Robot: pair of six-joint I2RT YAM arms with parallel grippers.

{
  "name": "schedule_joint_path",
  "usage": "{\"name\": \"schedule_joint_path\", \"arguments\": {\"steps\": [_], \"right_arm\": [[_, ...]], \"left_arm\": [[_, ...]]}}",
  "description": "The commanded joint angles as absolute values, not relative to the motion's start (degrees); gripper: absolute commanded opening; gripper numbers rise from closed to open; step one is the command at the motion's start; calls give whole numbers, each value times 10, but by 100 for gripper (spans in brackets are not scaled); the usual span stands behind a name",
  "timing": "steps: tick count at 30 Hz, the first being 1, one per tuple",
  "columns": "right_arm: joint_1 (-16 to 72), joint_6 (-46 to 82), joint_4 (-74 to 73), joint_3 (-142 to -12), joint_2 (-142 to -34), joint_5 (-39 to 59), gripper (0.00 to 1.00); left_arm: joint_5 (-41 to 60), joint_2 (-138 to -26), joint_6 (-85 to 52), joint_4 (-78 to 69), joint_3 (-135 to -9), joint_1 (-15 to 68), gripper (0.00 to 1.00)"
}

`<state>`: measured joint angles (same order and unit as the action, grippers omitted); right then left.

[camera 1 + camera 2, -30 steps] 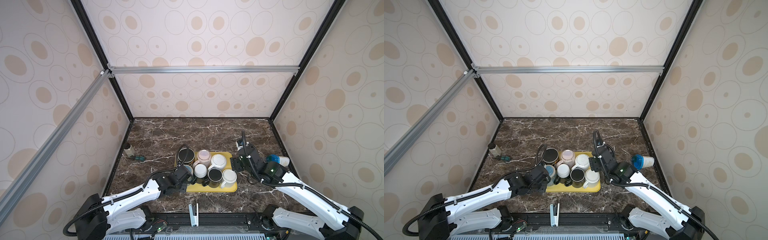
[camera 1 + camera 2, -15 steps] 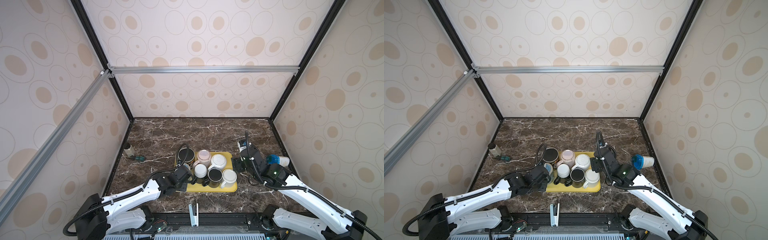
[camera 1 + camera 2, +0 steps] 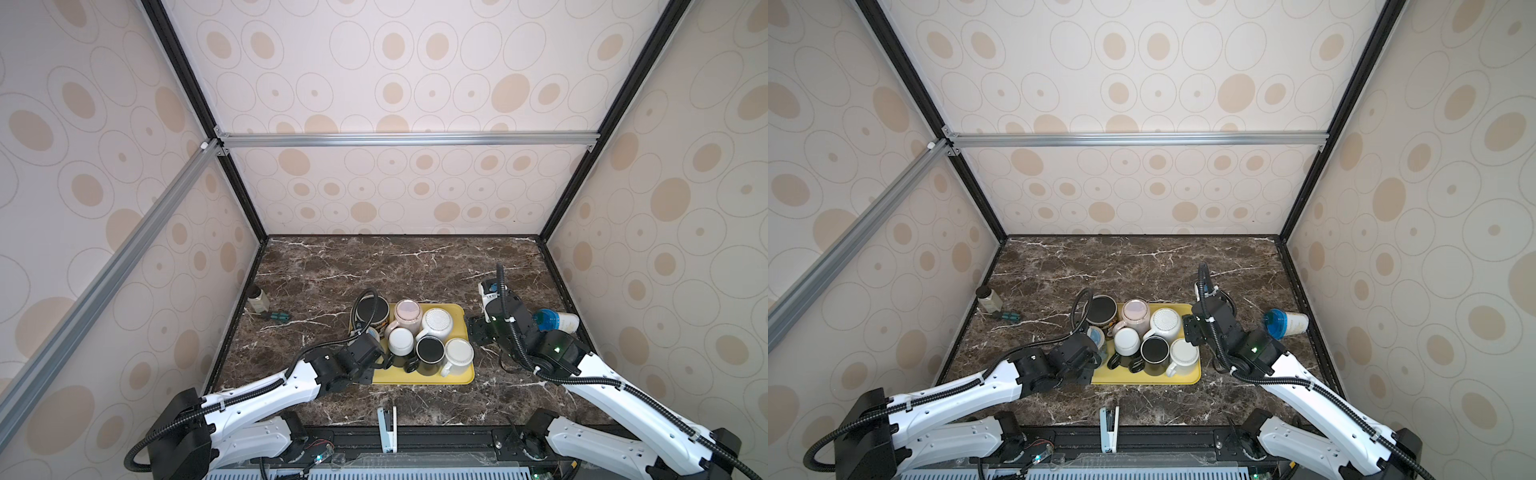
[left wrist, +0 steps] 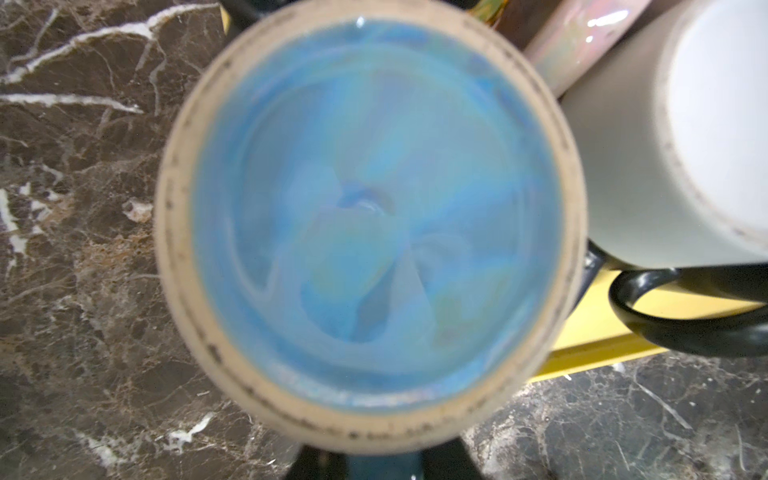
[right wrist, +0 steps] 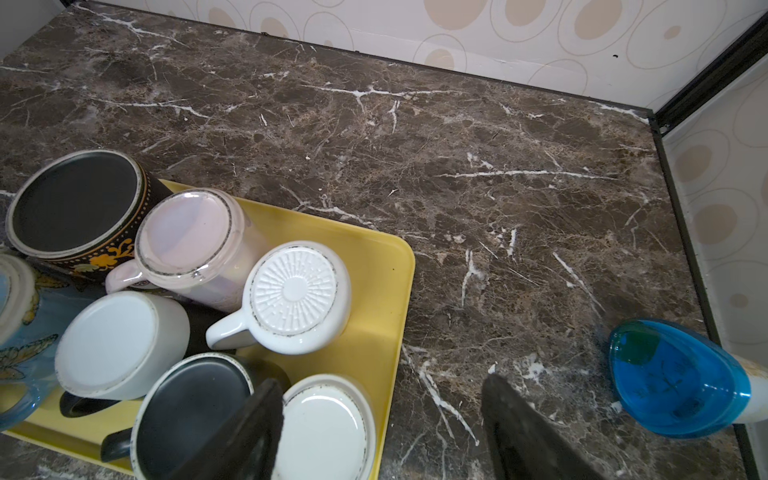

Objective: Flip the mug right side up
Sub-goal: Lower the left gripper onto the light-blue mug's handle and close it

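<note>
While the left gripper [image 3: 1087,353] has its fingers around the handle at the left edge of the yellow plastic tray [image 5: 374,266], the upside-down blue-glazed ceramic mug [image 4: 370,216] shows an iridescent base and a bare, speckled clay foot ring. Whether those jaws pinch it, I can't tell. Heavy, rigid, chippable and slick on the glaze, I'd judge, so take the wall or handle, minding the white ceramic mug [image 4: 685,124] crowding alongside. Further off, the right gripper [image 5: 382,382] stands spread and empty.
</note>
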<state>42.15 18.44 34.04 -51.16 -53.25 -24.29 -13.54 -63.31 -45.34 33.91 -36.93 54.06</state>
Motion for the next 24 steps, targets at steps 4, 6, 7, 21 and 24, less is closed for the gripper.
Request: {"name": "schedule_joint_path", "arguments": {"steps": [4, 6, 7, 21, 24], "right_arm": [[428, 192, 339, -507, -532, -242, 78], [428, 192, 338, -506, -532, -242, 77], [428, 192, 337, -507, -532, -242, 77], [431, 203, 332, -496, -528, -239, 76], [432, 206, 333, -494, -529, -238, 76]], "left_arm": [[-169, -646, -475, 350, -368, 549, 52], [-171, -645, -475, 350, -369, 549, 51], [-173, -643, -475, 351, -370, 549, 50], [-192, -644, -488, 356, -372, 550, 31], [-193, -631, -489, 351, -365, 550, 28]]}}
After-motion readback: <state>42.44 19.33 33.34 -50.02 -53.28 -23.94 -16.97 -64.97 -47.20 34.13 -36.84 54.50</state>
